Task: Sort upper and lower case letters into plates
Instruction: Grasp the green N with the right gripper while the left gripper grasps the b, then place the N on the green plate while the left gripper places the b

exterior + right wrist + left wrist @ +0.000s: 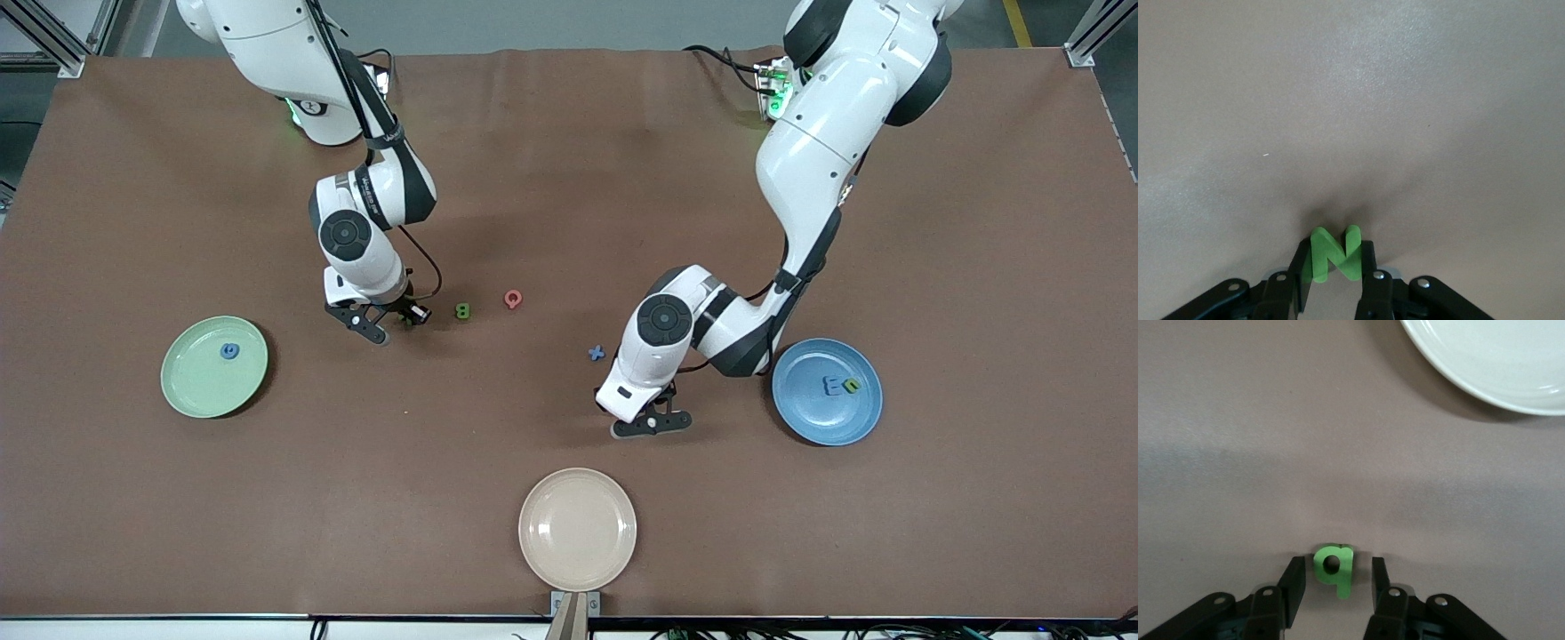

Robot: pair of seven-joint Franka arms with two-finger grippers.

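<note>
My right gripper [396, 318] is shut on the green N [1327, 248] and holds it just over the table, beside the green B [462, 311] and the pink-red Q [513, 299]. My left gripper [653, 424] is open and low at the table, its fingers [1293, 581] on either side of the green b [1334, 567], apart from it. The blue x [596, 353] lies next to that arm. The pale green plate [191, 387] holds the blue G [229, 351]. The blue plate [813, 418] holds the blue m [831, 385] and the green u [852, 385].
A cream-beige plate [578, 529] sits by the table edge nearest the front camera, and its rim shows in the left wrist view [1485, 367]. Open brown table lies between the plates.
</note>
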